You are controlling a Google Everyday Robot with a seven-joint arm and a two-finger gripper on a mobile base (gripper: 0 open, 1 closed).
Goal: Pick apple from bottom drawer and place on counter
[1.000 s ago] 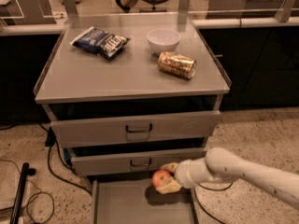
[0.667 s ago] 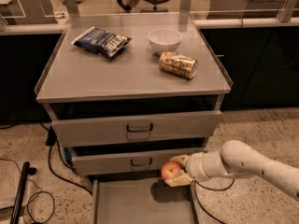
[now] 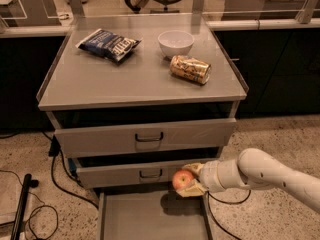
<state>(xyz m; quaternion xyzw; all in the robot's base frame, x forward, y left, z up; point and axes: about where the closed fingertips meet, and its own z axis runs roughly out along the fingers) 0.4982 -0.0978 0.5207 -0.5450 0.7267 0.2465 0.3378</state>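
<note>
The apple point(image 3: 182, 179), small and red-orange, is held in my gripper point(image 3: 190, 180), which is shut on it. The gripper sits at the end of my white arm point(image 3: 260, 174), coming in from the right. The apple hangs above the open bottom drawer point(image 3: 150, 216), in front of the middle drawer's face, and casts a shadow on the drawer's flat grey floor. The counter point(image 3: 125, 79) is the grey metal cabinet top above, well higher than the apple.
On the counter lie a dark blue chip bag point(image 3: 108, 44), a white bowl point(image 3: 175, 42) and a gold drink can point(image 3: 190, 69) on its side. Two drawers with dark loop handles point(image 3: 149, 137) stand slightly open. Black cables point(image 3: 60, 179) run along the floor at left.
The gripper has lifted the apple up out of the bottom drawer and shifted it slightly right; it now hangs higher, level with the middle drawer's face.
</note>
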